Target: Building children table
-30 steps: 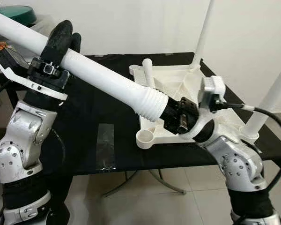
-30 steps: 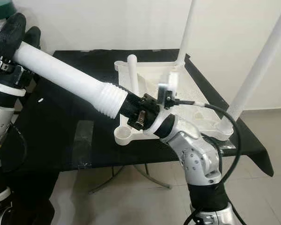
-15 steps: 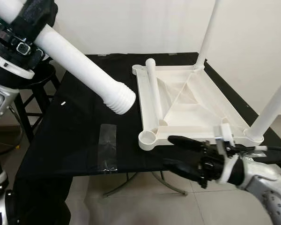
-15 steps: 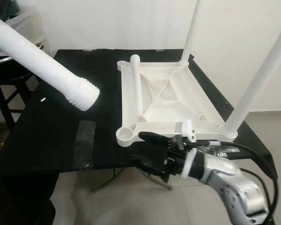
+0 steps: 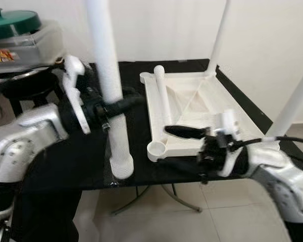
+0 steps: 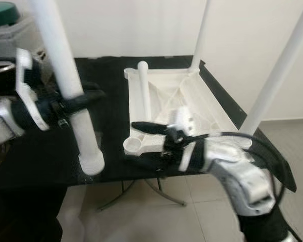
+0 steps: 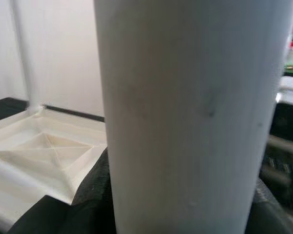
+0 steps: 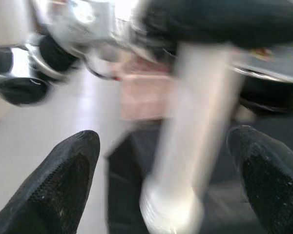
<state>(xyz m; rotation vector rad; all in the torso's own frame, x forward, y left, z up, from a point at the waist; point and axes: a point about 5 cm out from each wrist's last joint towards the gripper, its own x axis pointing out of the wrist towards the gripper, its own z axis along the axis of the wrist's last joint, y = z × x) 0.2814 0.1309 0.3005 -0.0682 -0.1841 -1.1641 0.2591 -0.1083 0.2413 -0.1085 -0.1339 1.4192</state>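
My left gripper is shut on a white table leg and holds it upright, its threaded end low over the black table's front edge. The white tabletop lies upside down on the table. Two legs stand screwed into it, one at the far corner and one at the near right corner. Another loose leg lies inside it. My right gripper is open at the near-left corner socket. The right wrist view shows its fingers wide apart, facing the held leg.
The black table stands against a white wall, with tiled floor in front. A green-lidded container rests on a stool to the left, close behind my left arm.
The left arm has swung the leg from slanted to upright, threaded end down near the table's front edge. The open right gripper has lowered to the tabletop's near-left corner.
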